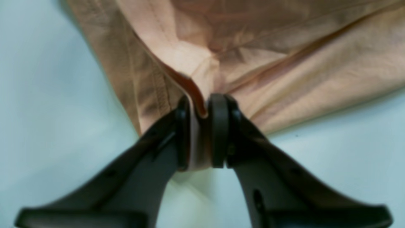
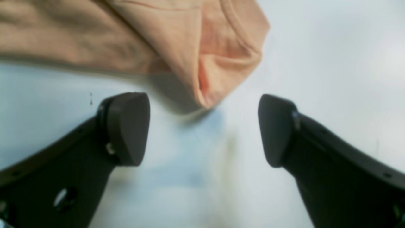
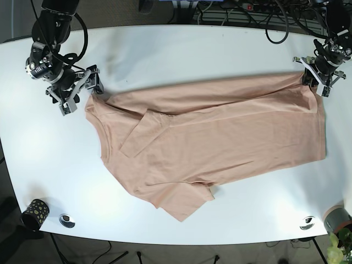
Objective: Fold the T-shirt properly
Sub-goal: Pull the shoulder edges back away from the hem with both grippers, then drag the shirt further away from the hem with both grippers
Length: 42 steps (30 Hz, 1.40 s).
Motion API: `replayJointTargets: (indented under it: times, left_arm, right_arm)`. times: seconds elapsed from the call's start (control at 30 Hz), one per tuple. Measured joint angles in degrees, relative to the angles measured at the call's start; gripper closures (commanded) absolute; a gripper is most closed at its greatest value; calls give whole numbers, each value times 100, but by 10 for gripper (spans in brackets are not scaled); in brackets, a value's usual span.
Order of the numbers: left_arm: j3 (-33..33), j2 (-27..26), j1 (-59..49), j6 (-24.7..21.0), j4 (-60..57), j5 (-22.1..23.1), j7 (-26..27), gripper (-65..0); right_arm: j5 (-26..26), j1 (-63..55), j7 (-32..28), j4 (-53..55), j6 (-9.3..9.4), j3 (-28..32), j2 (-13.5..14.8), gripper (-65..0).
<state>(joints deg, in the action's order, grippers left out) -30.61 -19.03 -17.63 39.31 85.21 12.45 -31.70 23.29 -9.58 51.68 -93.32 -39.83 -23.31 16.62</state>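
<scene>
No readable text, labels, brands, numbers or signs anywhere

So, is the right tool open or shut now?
Open. In the right wrist view the right tool has its two pads wide apart, with only white table between them; the T-shirt corner lies just ahead, not gripped.

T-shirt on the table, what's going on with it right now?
A two-arm robot is partway through folding a peach T-shirt on the white table. The left gripper is shut on a corner of the fabric at one end of the shirt. The right gripper is open beside the opposite corner, fabric just ahead of its fingers, not grasped. One long edge is already doubled over; one sleeve lies flat nearer the camera.
</scene>
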Motion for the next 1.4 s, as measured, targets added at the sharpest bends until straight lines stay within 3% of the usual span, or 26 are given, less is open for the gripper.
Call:
replayJointTargets:
  times: [0.27,0.47,0.67,0.73,0.87,1.1,1.3,1.4]
  left_arm:
    - [-9,11,-28,-2,44,0,0,-122]
    - [-11,234,-46,0,94,31,0,-126]
    - [-105,275,-208,22,588,24,-435,-128]
    - [-184,334,-188,20,629,17,-472,-139]
    - [-243,389,-190,22,636,24,-573,-200]
    - [-560,450,-225,22,640,17,-717,-200]
    - [-699,476,-219,22,632,17,-739,-343]
    - [-699,487,-205,22,629,20,-734,-368]
  right_arm:
    - [70,472,-50,647,-13,157,-90,-292]
    - [59,776,-417,1320,24,168,35,-254]
    - [87,896,-501,1591,-7,179,146,-63]
    - [87,901,-501,1602,-7,190,140,-32]
    - [90,898,-503,1604,-7,195,114,-32]
    - [90,898,-503,1604,-7,192,114,-32]
    - [90,896,-507,1604,-7,192,116,-32]
    - [90,896,-505,1602,-7,192,116,-32]
